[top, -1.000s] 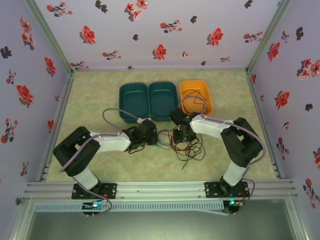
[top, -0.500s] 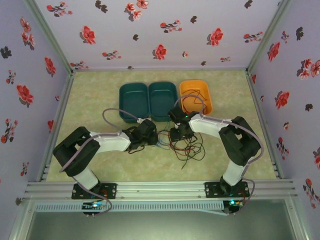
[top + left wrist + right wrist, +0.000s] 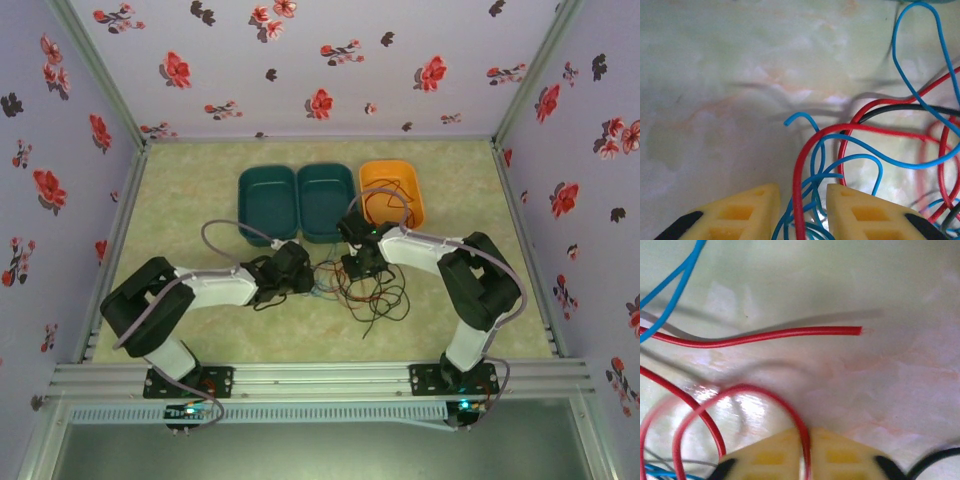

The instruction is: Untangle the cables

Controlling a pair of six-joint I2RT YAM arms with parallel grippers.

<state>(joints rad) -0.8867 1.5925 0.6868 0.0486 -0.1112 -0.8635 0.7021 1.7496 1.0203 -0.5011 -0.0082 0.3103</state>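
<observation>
Left hand (image 3: 802,202) and right hand (image 3: 805,445) were both at the cables (image 3: 378,296).
The red, black and blue cables lay in a loose snarl at the middle of the tabletop (image 3: 200,200), just in front of two teal bins (image 3: 268,200) and an orange bin (image 3: 400,180). The left hand, part open, had a bunch of red and blue strands between its fingers at the snarl's left edge. The right hand was closing on one red loop, with a free red end (image 3: 860,330) lying on the tabletop beyond its fingers.
</observation>
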